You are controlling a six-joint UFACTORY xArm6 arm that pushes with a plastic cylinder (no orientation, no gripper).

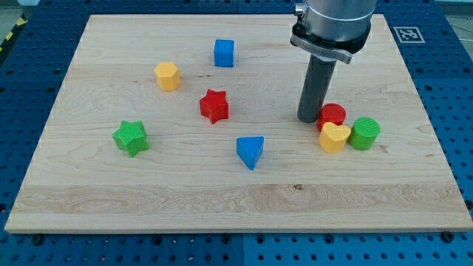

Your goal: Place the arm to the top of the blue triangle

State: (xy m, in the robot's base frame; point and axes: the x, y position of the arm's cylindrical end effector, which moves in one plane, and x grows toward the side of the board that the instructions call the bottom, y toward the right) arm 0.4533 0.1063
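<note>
The blue triangle [250,151] lies on the wooden board [148,199] a little below the middle. My tip [308,118] rests on the board to the upper right of the triangle, well apart from it. The tip stands just left of a red cylinder [332,115], close to or touching it.
A yellow heart [334,137] and a green cylinder [364,133] sit beside the red cylinder. A red star [214,106] lies above and left of the triangle. A blue cube [224,53] lies above the red star, and a yellow hexagon [168,76] and a green star [131,137] lie further left.
</note>
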